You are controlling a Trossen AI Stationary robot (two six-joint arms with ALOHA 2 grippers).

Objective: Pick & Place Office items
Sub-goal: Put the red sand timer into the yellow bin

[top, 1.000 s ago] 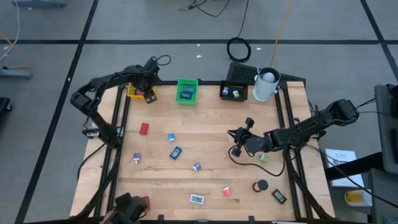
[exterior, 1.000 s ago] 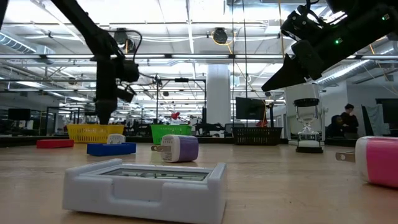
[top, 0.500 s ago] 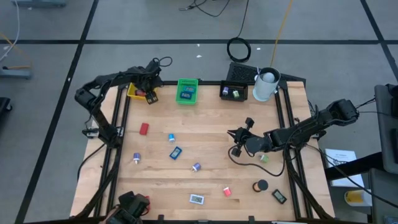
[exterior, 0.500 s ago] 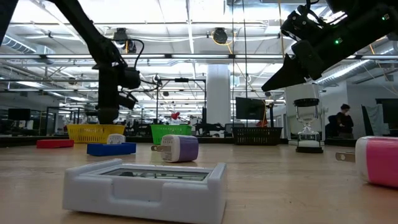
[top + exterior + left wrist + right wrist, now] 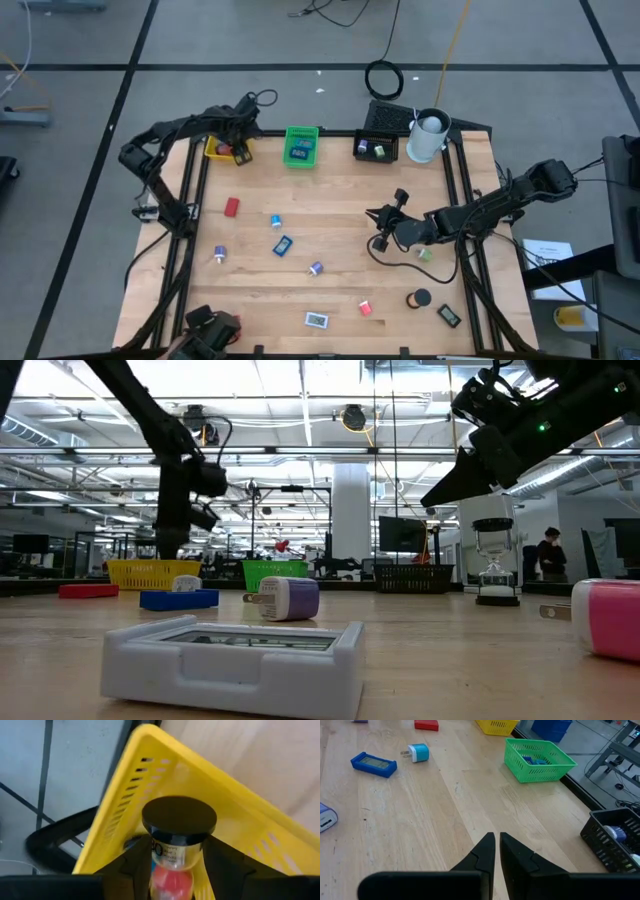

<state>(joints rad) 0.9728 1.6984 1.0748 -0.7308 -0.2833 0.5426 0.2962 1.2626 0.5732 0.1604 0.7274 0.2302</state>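
At the table's far left corner my left gripper (image 5: 240,152) points steeply down into the yellow tray (image 5: 216,147). It is shut on a small clear item with a black round cap (image 5: 179,817) and red inside. My right gripper (image 5: 381,228) hangs shut above the table's right middle and holds nothing. Loose office items lie flat on the wood: a red piece (image 5: 232,207), a blue piece (image 5: 283,245), a blue-and-white plug (image 5: 276,221), a purple one (image 5: 316,268) and a black roll (image 5: 418,298). My left gripper pinches the item's clear labelled body (image 5: 175,851) just behind the black cap, one finger (image 5: 137,865) on each side. The fingers come from above and lie across the item's body, and the cap end faces up towards my wrist camera. I cannot tell whether it rests on the tray floor.
A green tray (image 5: 301,146) and a black tray (image 5: 377,148) stand along the far edge, with a white cup (image 5: 428,136) beside them. Near the front edge lie a white flat piece (image 5: 316,320), a pink plug (image 5: 366,308) and a black flat piece (image 5: 449,315). Black rails border the table.
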